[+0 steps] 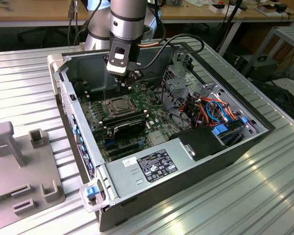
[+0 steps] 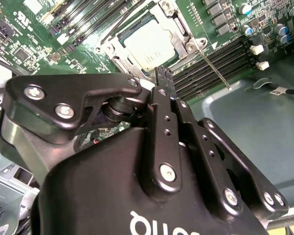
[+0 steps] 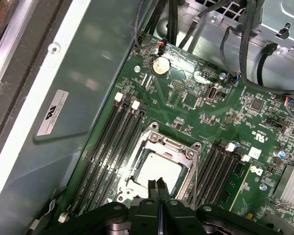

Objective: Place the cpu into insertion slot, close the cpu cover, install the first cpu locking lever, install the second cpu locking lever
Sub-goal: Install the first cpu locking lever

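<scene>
The cpu (image 3: 156, 172) sits in the insertion slot (image 1: 108, 108) on the green motherboard (image 3: 196, 100) inside the open computer case (image 1: 220, 156). You can see its grey top through the cpu cover (image 3: 172, 145), which lies flat over it. Your gripper (image 3: 159, 188) hangs just above the socket's edge, jaws pressed together and gripping nothing. One thin locking lever (image 2: 214, 67) stands raised beside the socket.

exterior view: elevated, oblique, whole case (image 1: 196, 182). both wrist views: close, facing down; share insertion slot (image 3: 172, 146) (image 2: 175, 35) with exterior.
</scene>
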Available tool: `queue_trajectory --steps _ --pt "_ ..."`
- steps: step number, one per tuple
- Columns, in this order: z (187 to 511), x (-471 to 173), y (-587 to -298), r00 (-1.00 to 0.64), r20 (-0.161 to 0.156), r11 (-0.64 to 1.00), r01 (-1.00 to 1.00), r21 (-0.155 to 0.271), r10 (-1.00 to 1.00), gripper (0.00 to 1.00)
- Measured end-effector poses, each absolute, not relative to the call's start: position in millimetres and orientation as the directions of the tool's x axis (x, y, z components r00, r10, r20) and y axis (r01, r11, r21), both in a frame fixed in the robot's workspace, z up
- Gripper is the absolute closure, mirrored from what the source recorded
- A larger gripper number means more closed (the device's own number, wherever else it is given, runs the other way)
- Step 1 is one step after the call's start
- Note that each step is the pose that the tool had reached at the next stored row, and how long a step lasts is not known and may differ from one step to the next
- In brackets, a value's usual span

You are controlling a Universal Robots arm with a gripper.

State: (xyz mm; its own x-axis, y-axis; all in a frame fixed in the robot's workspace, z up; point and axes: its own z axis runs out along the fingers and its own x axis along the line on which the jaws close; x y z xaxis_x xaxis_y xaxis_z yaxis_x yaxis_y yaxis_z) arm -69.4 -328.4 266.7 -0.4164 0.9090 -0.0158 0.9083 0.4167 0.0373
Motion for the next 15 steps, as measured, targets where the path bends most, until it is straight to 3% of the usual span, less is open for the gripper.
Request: queue_trajectory --steps 15 --pt "266.7 -69.5 -328.4 -0.419 -0.015 0.42 0.907 0.038 0.908 0.89"
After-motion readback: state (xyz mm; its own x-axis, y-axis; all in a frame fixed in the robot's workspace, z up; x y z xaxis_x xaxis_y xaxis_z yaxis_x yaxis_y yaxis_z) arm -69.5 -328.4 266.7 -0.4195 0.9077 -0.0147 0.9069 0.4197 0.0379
